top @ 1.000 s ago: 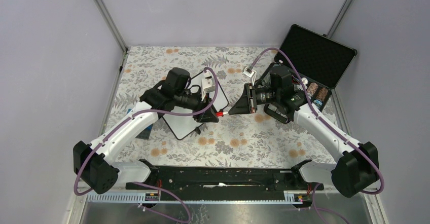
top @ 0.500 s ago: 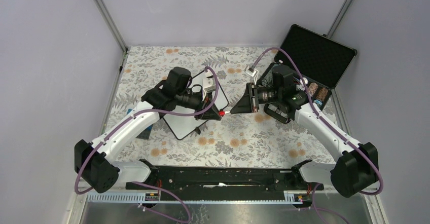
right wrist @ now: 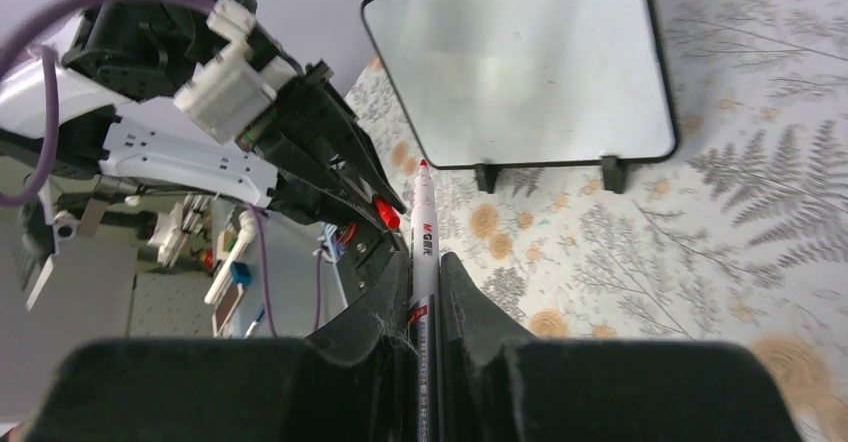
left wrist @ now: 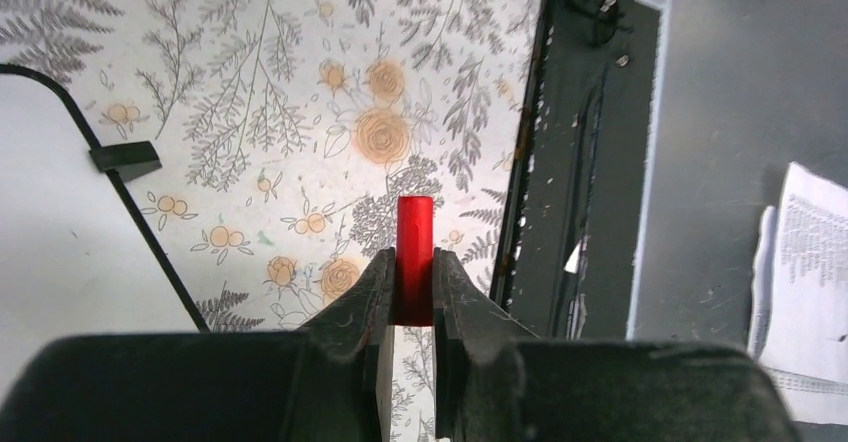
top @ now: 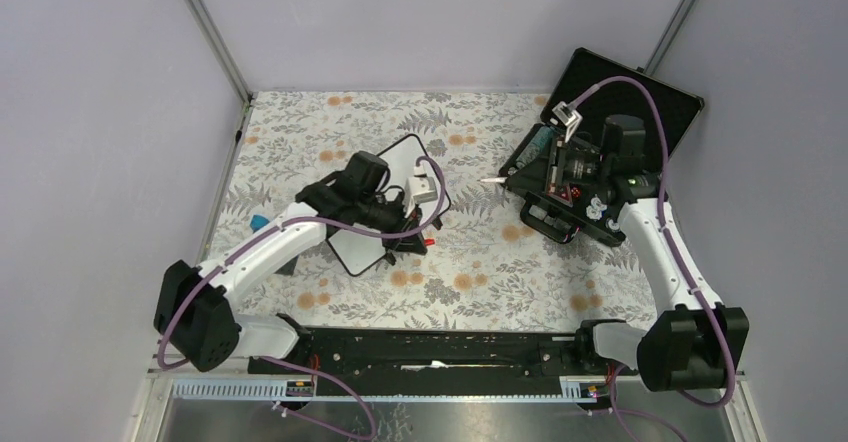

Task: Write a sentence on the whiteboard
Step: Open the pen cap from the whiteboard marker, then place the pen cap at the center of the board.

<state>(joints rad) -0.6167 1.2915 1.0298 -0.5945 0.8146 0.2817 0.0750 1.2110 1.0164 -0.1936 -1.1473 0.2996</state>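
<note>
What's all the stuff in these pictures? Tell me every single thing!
whiteboard: one, white with a black rim, on the tablecloth, nothing written on it
marker: one, white with a red tip, cap off, in the right gripper
cap: one, red, in the left gripper
case: one, black, lid open, far right corner
tablecloth: one, pale with grey leaves and orange flowers, covering the table
paper sheet: one, white with print, on the grey surface past the table's edge
left gripper: one, black, shut on the cap, beside the whiteboard
right gripper: one, black, shut on the marker, over the case's left edge
</note>
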